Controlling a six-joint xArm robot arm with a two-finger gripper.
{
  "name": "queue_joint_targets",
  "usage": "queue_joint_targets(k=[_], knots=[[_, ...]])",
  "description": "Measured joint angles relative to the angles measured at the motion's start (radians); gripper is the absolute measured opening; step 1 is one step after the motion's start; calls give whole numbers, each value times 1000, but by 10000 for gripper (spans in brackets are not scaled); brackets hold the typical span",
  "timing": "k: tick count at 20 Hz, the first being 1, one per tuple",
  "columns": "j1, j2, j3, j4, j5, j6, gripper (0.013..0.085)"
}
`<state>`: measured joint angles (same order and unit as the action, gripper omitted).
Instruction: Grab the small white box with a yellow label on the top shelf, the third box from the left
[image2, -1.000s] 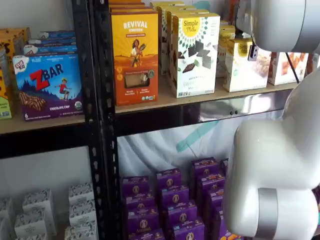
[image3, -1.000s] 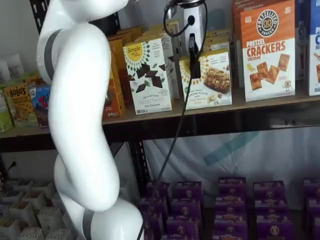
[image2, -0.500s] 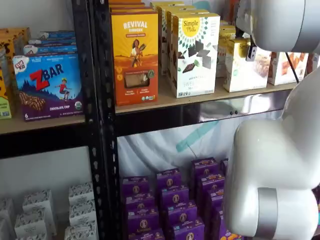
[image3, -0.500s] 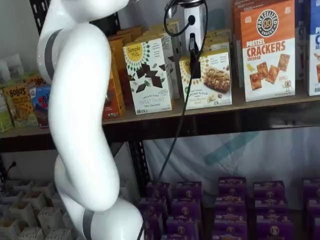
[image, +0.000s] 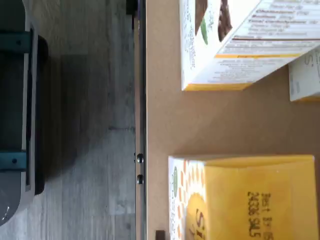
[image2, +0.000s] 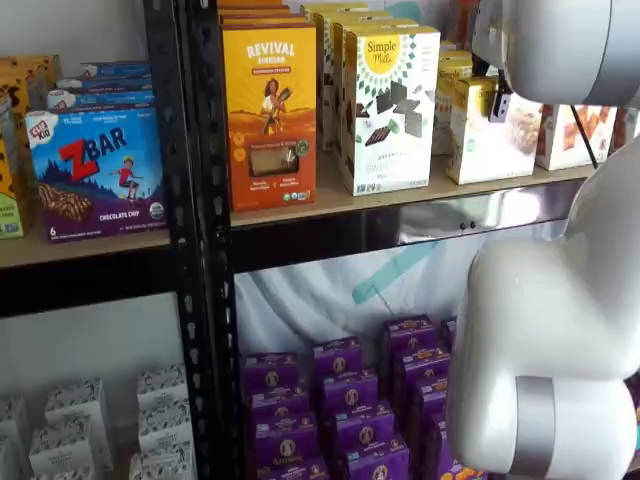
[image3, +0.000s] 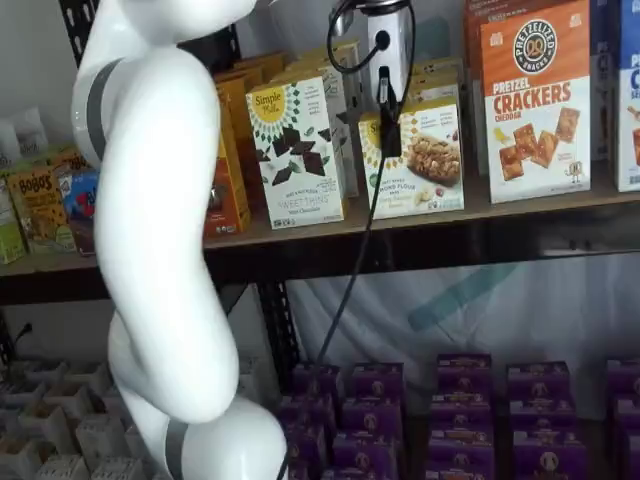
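**Ann:** While the arm is hovering in front of the shelving, the tool (image3: 388, 112) is hanging right before the small white carton with the yellow top band and brownish food picture (image3: 418, 160). I'm calling this the grasping step.

**Ben:** Agreed. That carton is standing upright on the pale tan wooden board serving as the bench (image3: 520, 203), between the taller white box with dark cookie pieces (image3: 296, 152) and the white-and-orange crackers box (image3: 535, 100).

**Ann:** Its long axis is running vertically, printed face pointing out toward the room. In the wrist view its mustard-yellow panel (image: 250, 197) is showing.

**Ben:** The tool's state? Only one dark finger is showing, side-on, so I cannot tell how wide it is standing.

**Ann:** Next, I'd say, it is needing to grip the carton's front and back before lifting.
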<state>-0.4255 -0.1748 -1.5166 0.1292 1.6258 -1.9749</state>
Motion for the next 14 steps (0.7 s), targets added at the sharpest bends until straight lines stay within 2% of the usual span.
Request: queue_joint_targets(k=[3,4,9,11,14], knots=[[-1,-1,1,2,0,0,490],[-1,-1,1,2,1,-1,450],[-3,-1,-1,2,2,-2,450],[-4,-2,0,2,1,-3,370],[-2,0,-4,-6,7,-2,370]])
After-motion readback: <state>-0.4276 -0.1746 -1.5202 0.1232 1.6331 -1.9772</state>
